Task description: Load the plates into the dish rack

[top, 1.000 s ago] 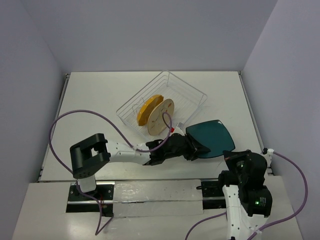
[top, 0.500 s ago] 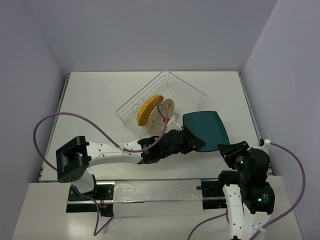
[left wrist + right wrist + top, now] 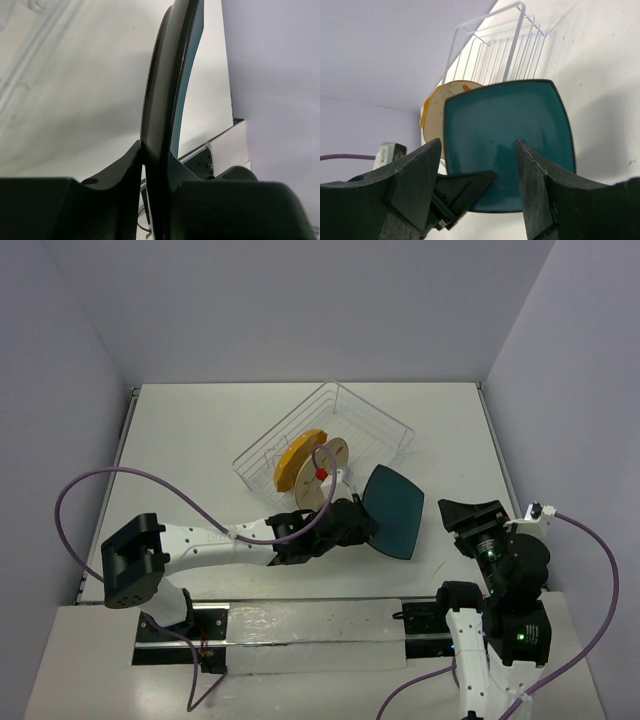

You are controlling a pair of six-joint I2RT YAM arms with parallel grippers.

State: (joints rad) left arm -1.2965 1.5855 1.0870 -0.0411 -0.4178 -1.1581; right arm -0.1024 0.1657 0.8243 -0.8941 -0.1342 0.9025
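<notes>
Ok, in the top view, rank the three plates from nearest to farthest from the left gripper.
1. The teal plate, clamped on edge in the left gripper, just outside the dish rack.
2. The beige plate, upright in the rack's near end, up and left of the gripper.
3. The orange plate, upright just behind the beige one, farther left.

a white table (image 3: pixel 190 440) sits boxed in by plain pale lavender walls (image 3: pixel 300 300).
</notes>
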